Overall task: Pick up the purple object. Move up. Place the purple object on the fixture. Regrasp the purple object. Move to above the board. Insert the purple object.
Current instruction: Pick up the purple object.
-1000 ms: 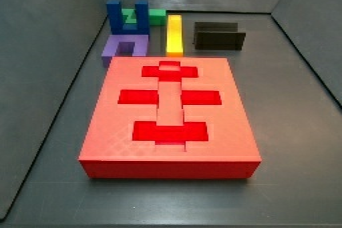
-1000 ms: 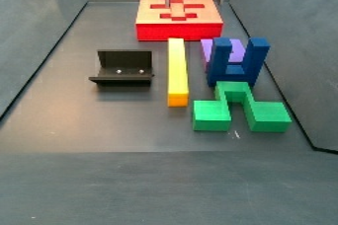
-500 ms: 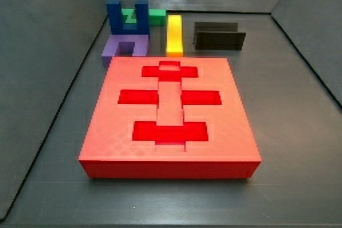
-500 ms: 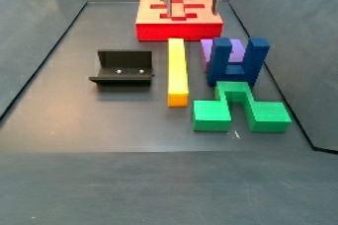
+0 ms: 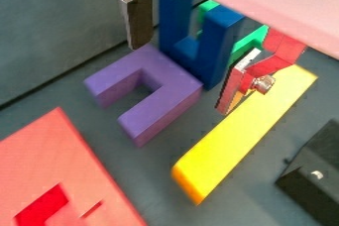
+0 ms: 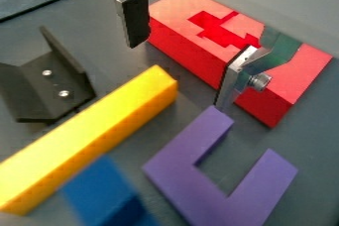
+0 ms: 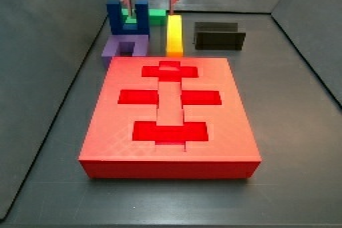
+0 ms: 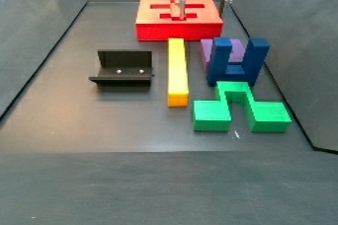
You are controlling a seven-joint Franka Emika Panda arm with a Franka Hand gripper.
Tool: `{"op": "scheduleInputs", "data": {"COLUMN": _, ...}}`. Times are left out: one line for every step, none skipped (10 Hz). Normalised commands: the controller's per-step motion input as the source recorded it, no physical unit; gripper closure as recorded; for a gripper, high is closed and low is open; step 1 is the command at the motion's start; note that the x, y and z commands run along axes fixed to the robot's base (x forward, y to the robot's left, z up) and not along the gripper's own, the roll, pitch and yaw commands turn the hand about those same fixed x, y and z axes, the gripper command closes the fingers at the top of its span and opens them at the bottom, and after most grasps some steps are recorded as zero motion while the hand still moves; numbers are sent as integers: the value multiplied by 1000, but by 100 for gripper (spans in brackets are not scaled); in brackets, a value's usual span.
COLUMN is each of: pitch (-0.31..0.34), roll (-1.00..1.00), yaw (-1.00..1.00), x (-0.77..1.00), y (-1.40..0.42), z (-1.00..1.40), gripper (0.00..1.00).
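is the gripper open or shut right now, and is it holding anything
Open and empty. In a wrist view the gripper hangs above the purple object, its fingers wide apart with nothing between them.

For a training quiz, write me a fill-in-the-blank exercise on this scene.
1. The tool is open and holds ____.
2. The purple object lies flat on the floor with the ____ bar beside it.
3. The board is coloured ____.
4. The blue block stands ____ beside the purple object.

Missing words: nothing; yellow; red; upright
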Motion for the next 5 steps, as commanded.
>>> {"op": "scheduleInputs", "data": {"pitch": -136, "roll": 0, "yaw": 149, "x": -40, "y": -311, "z": -431, "gripper": 0}}
{"op": "scheduleInputs", "data": {"pitch": -73, "roll": 0, "yaw": 83, "x": 0, "y": -246, "z": -426, "gripper": 0}}
{"op": "scheduleInputs", "data": {"pitch": -21, "roll": 0, "yaw": 0, "x": 0, "y": -174, "z": -409, "gripper": 0}}
{"op": "scheduleInputs", "data": {"pitch": 0, "roll": 0, "yaw": 0, "x": -34, "y": -114, "z": -377, "gripper": 0}}
{"op": "scheduleInputs", "data": {"pitch": 0, "roll": 0, "yaw": 0, "x": -91, "y": -106, "z": -383, "gripper": 0}}
